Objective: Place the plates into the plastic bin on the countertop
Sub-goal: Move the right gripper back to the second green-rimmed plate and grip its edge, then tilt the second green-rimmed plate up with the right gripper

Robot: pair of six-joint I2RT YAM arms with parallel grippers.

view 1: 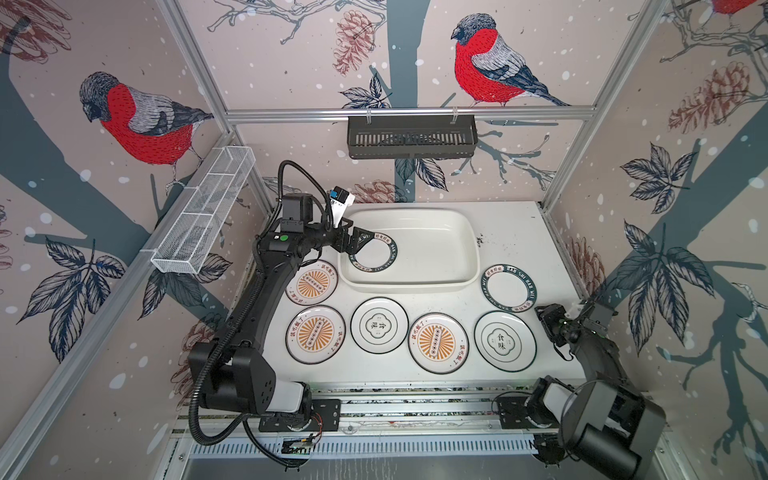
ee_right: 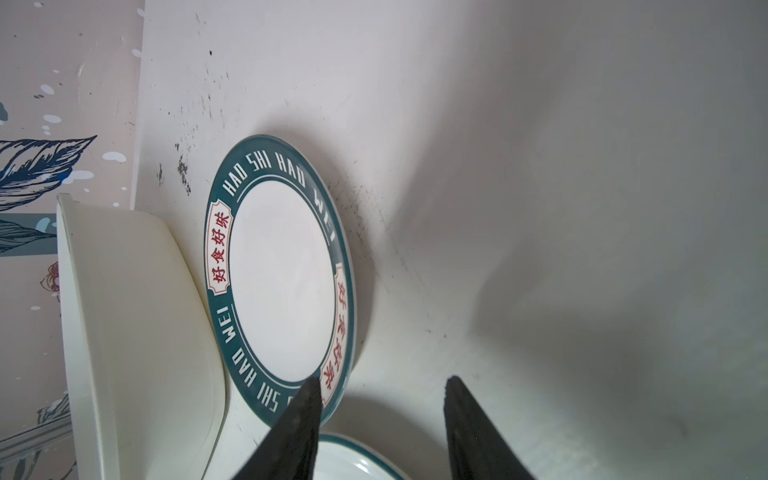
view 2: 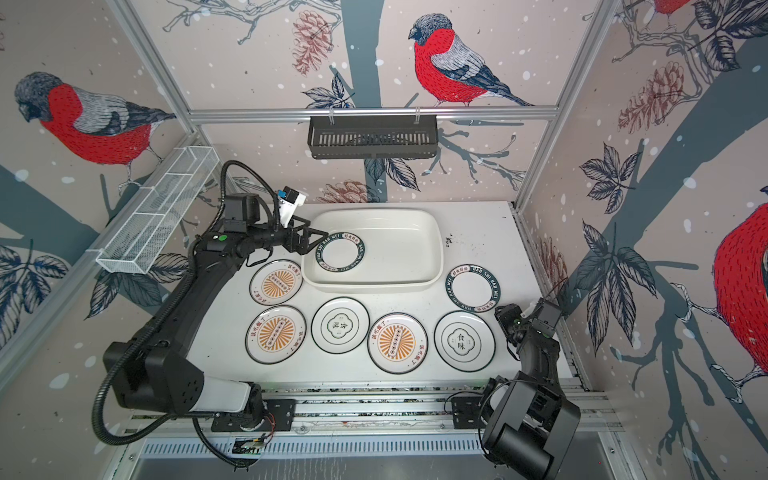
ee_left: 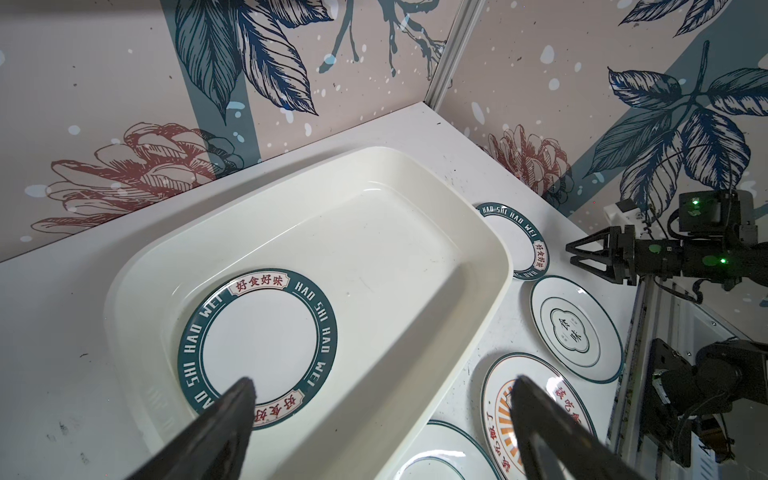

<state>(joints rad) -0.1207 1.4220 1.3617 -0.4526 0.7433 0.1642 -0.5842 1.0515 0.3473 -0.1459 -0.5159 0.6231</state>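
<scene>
Evidently one plate is home: a lettered-rim plate (view 1: 374,253) lies flat on the floor of the plastic bin (view 1: 415,286), at the bin's left end. The bin sits toward the far edge of the worktop (view 1: 519,232). The left hand (view 1: 358,240) hangs over that plate's edge with its fingers spread wide and nothing between them.

Six plates lie outside the bin. A second lettered-rim plate (view 1: 509,287) sits near the right edge, just beside the bin's near right corner. A sunburst plate (view 1: 311,282) lies by the left edge. Along the near edge run another sunburst plate (view 1: 316,334), a quatrefoil plate (view 1: 379,325), a third sunburst plate (view 1: 438,343) and a second quatrefoil plate (view 1: 505,340).

The right hand (ee_right: 383,380) is by the right edge, close to the second lettered-rim plate, fingers about half apart and gripping nothing.

The step in hand looks like bringing the right hand in to grip the second lettered-rim plate. The left hand is already well above the rolled rim and can swing away without dragging the plate or nudging the bin. The right hand's likely pick calls for care: the plate is flat and glossy and lies close to the bin wall. Coming in from the side away from the bin, with one finger tucked under the rim, should give the surest hold. Setting later plates on the bin's bare right half would avoid chipping.
</scene>
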